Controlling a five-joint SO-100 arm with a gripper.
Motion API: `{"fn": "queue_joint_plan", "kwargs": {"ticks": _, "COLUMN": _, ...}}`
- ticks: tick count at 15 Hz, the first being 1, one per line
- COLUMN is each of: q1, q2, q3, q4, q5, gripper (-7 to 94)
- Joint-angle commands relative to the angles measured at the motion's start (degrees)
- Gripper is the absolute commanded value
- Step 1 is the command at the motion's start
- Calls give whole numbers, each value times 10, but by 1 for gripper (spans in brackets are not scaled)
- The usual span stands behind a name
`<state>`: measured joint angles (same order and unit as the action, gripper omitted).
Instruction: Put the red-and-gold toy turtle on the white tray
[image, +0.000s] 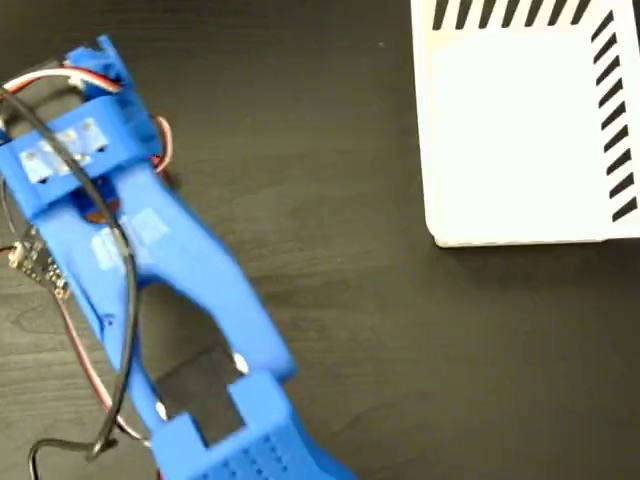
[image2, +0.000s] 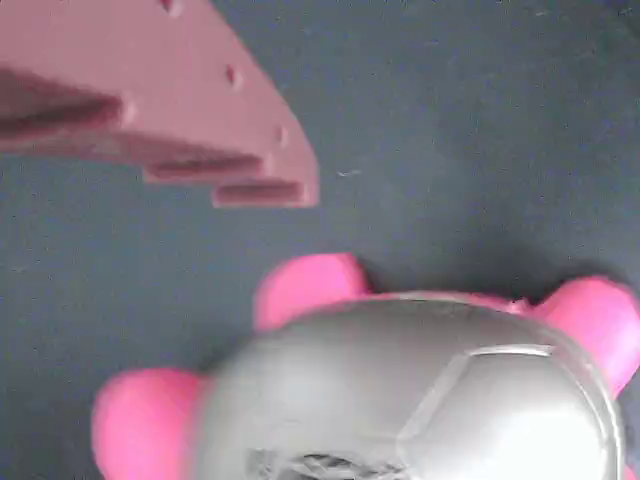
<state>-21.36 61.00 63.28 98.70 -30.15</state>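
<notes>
- I'm low over the dark table (image: 400, 330), my blue arm filling the left side of the fixed view, reaching from the bottom centre up toward the upper left.
- My gripper (image: 205, 400) sits toward the upper left of that view; I see a dark gap between the blue parts near the bottom, but I can't tell from it how wide my jaws stand.
- In the wrist view, one finger (image2: 190, 110) slants across the upper left, and nothing is touching it. The other finger is out of frame, so I can't honestly say whether I'm open or clamped.
- There's the red-and-gold toy turtle (image2: 420, 400), filling the lower half of the wrist view: shiny domed shell, stubby feet poking out at lower left, upper centre and right. The colours read pinkish and grey here.
- The turtle rests on the table, just below my visible finger, apart from it. In the fixed view my arm hides it entirely.
- The white tray (image: 520, 150) lies in the upper right of the fixed view, black stripes along its top and right edges, nothing on it, well apart from me.
- My read: this is the approach-and-grasp step; the carry hasn't begun.
- Next I'd need to settle my fingers either side of the shell and squeeze gently, since it looks soft, then lift and swing toward the upper right.
</notes>
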Motion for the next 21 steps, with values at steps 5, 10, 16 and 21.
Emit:
{"fn": "queue_joint_plan", "kwargs": {"ticks": 5, "q1": -9, "q2": -31, "q3": -31, "q4": -17, "q5": 7, "gripper": 71}}
{"fn": "queue_joint_plan", "kwargs": {"ticks": 10, "q1": -20, "q2": -58, "q3": -24, "q4": -47, "q5": 17, "gripper": 67}}
{"fn": "queue_joint_plan", "kwargs": {"ticks": 16, "q1": -32, "q2": -61, "q3": -17, "q4": -62, "q5": 33, "gripper": 9}}
{"fn": "queue_joint_plan", "kwargs": {"ticks": 21, "q1": -32, "q2": -37, "q3": -15, "q4": -60, "q5": 52, "gripper": 0}}
